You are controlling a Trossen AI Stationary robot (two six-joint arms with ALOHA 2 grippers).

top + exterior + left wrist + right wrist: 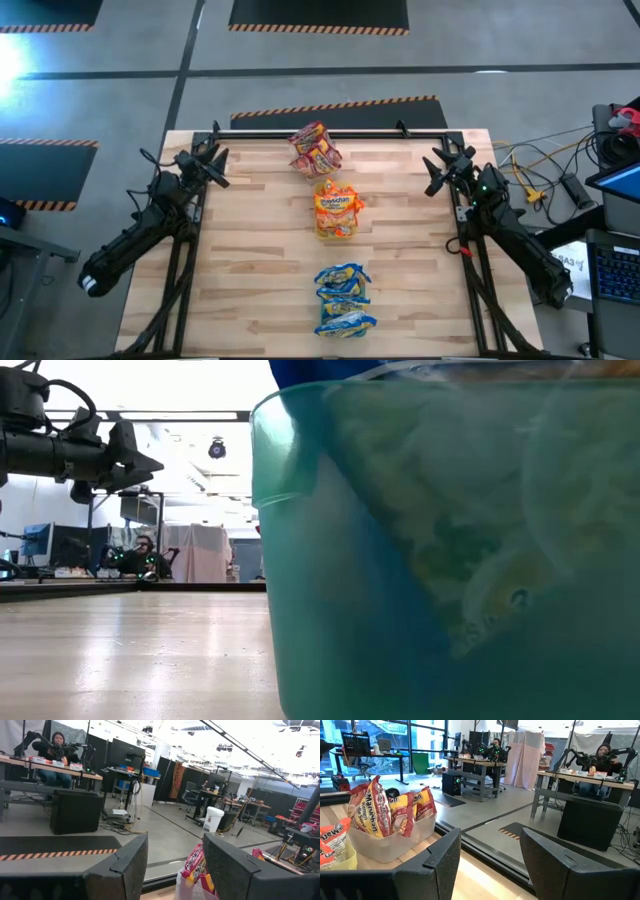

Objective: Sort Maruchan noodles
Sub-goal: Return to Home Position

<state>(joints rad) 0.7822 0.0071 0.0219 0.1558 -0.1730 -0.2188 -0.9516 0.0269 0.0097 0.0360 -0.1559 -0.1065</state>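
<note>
The Maruchan noodles stand sorted in three trays down the table's middle. Red packets (315,148) stand upright in a clear tray (395,847) at the far end. Orange packets (336,208) sit in a yellow tray (347,862) at the centre. Blue packets (344,298) fill a green tray (330,560) near the front edge. My left gripper (215,162) hovers open over the table's far left, raised above it (135,458). My right gripper (437,168) hovers open over the far right. In the left wrist view the red packets (196,864) show between the open fingers, farther off.
A dark rail (320,131) runs along the table's far edge. Bare wood (250,250) lies on both sides of the tray row. Cables and equipment (560,180) sit off the table's right. People sit at desks (56,750) in the room beyond.
</note>
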